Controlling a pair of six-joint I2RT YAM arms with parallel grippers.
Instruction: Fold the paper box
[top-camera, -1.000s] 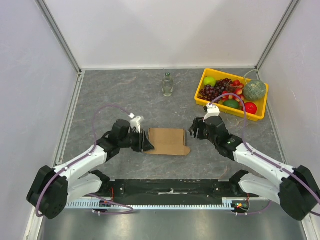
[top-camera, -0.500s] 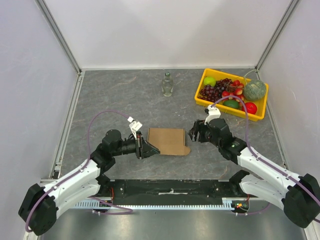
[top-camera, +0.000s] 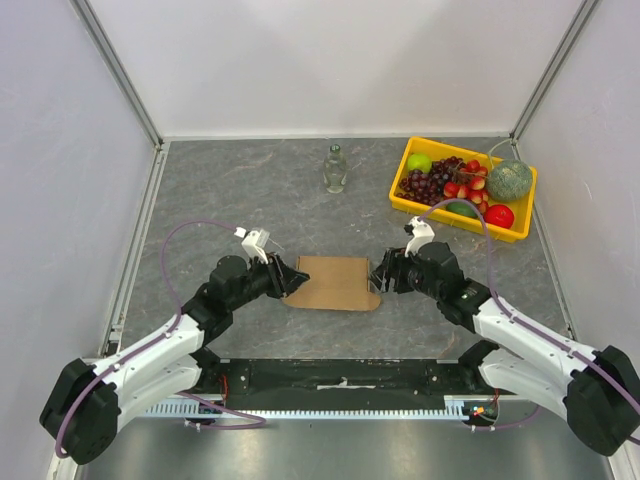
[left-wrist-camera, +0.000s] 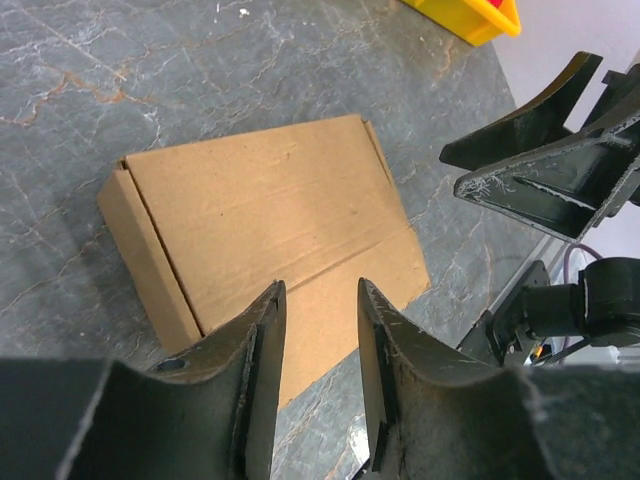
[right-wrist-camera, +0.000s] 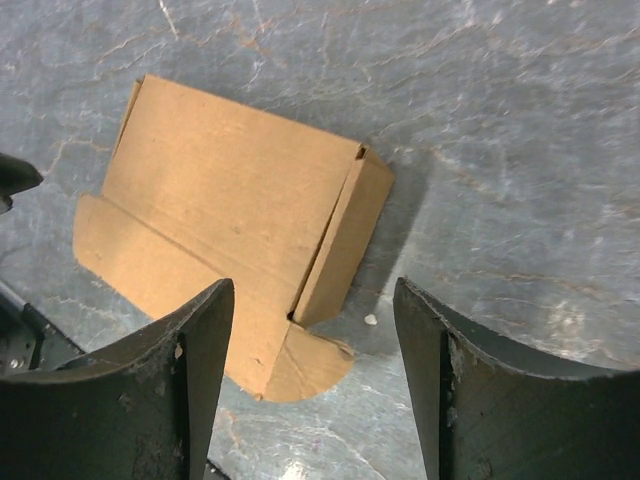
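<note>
The paper box (top-camera: 335, 283) is a low brown cardboard carton lying flat on the grey table between the arms. A front flap with a rounded corner tab is spread towards the near edge. My left gripper (top-camera: 290, 278) is open with a narrow gap and empty, at the box's left edge. In the left wrist view the box (left-wrist-camera: 270, 210) lies just beyond my left gripper (left-wrist-camera: 320, 284). My right gripper (top-camera: 378, 275) is open wide and empty at the box's right edge. In the right wrist view my right gripper (right-wrist-camera: 312, 285) hovers over the box's (right-wrist-camera: 230, 190) right side wall and tab.
A yellow tray (top-camera: 512, 232) of fruit stands at the back right. A small glass bottle (top-camera: 335, 168) stands at the back centre. White walls enclose the table on three sides. The right gripper's fingers (left-wrist-camera: 540, 170) show in the left wrist view.
My left gripper swung down towards the near edge, then came back up to the box's left edge. My right gripper shifted slightly left towards the box's right edge. The box stayed put.
</note>
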